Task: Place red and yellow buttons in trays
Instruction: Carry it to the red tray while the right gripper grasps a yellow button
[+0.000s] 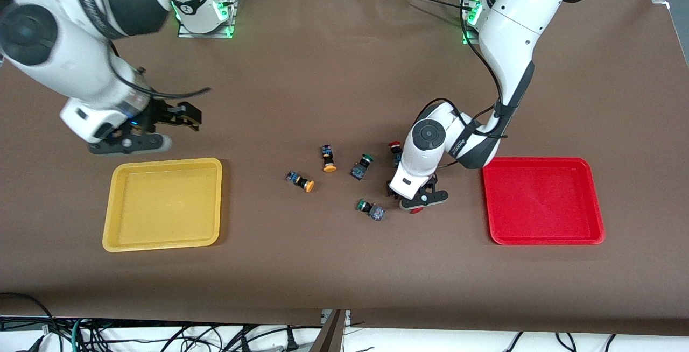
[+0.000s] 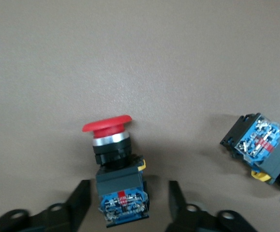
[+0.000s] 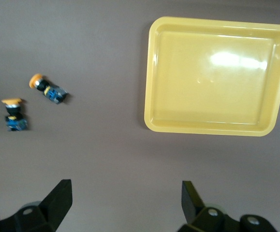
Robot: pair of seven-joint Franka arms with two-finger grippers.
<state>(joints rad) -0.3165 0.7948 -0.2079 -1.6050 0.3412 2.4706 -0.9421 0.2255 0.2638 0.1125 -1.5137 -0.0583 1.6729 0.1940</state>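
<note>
Red cap sitting right between my left gripper's (image 2: 125, 200) fingers, so this one's basically lined up. To do the grab well I'd drop a touch lower and close on the dark square body, not the round cap or the silver collar, since the flat sides should hold better and the cap would probably roll out.

Going across the front view: yellow tray (image 1: 115, 201) is at the right arm's end, nothing in it yet. My right gripper (image 1: 161, 126) hangs above the table just next to that tray's rim, fingers spread wide with nothing between them, on the move. Then the two yellow buttons (image 1: 300, 180) (image 1: 328, 159) lie mid-table, near each other. Two green ones (image 1: 362, 166) (image 1: 371, 209) come next, and those aren't mine to move. Second red button (image 1: 395, 150) lies just beside my left arm's wrist. My left gripper is low over the first red button (image 2: 114, 164), fingers (image 2: 79, 203) open on either side of its body, not touching it that I can see. Red tray (image 1: 595, 201) is at the left arm's end, also bare, so it should be a short carry once I've got a grip.
</note>
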